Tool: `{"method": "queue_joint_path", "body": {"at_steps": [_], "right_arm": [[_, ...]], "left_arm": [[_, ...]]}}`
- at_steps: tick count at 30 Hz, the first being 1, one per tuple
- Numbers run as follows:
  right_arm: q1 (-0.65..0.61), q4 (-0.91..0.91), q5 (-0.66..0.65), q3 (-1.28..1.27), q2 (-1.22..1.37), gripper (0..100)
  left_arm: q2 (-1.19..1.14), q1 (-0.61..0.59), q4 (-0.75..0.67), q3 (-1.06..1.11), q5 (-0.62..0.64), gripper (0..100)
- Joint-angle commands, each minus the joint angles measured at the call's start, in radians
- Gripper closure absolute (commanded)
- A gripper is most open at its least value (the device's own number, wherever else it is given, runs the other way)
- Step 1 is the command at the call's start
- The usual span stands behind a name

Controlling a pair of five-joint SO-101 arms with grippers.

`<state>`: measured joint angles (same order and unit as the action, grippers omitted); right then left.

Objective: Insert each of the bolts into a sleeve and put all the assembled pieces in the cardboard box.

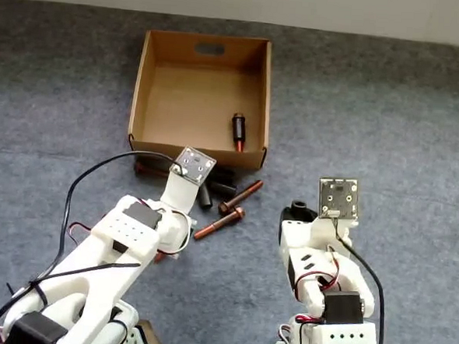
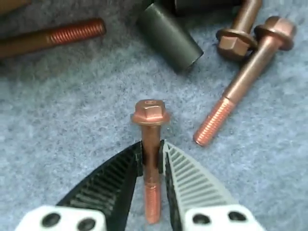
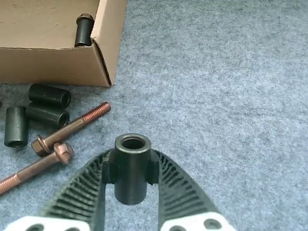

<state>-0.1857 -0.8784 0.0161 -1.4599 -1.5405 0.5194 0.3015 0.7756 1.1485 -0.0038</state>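
Grey carpet (image 1: pixel 420 113) covers the table. In front of the cardboard box (image 1: pixel 141 81), the left gripper (image 2: pixel 151 149) is opening its fingers around the shank of a copper bolt (image 2: pixel 150 115). The right gripper (image 3: pixel 131 161), further off the box's front corner, pinches a black sleeve (image 3: pixel 131 168). Just before the box's front wall lie 3 loose bolts (image 2: pixel 245 82) and 3 sleeves (image 3: pixel 46 115). Inside the box, near that wall, lies 1 assembled piece (image 1: pixel 237 130).
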Motion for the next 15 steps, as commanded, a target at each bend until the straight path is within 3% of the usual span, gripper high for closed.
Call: {"method": "queue_joint_path", "body": {"at_steps": [1,9,15], "right_arm": [[-0.002,0.018,0.005,0.007,-0.012,99.3],[-0.002,0.018,0.005,0.007,-0.012,99.3],[-0.002,0.018,0.005,0.007,-0.012,99.3]], "left_arm": [[0.015,0.001,-0.018,-0.010,-0.009,86],[0.013,-0.002,-0.123,-0.005,-0.009,86],[0.012,-0.002,-0.121,-0.004,0.028,86]]}}
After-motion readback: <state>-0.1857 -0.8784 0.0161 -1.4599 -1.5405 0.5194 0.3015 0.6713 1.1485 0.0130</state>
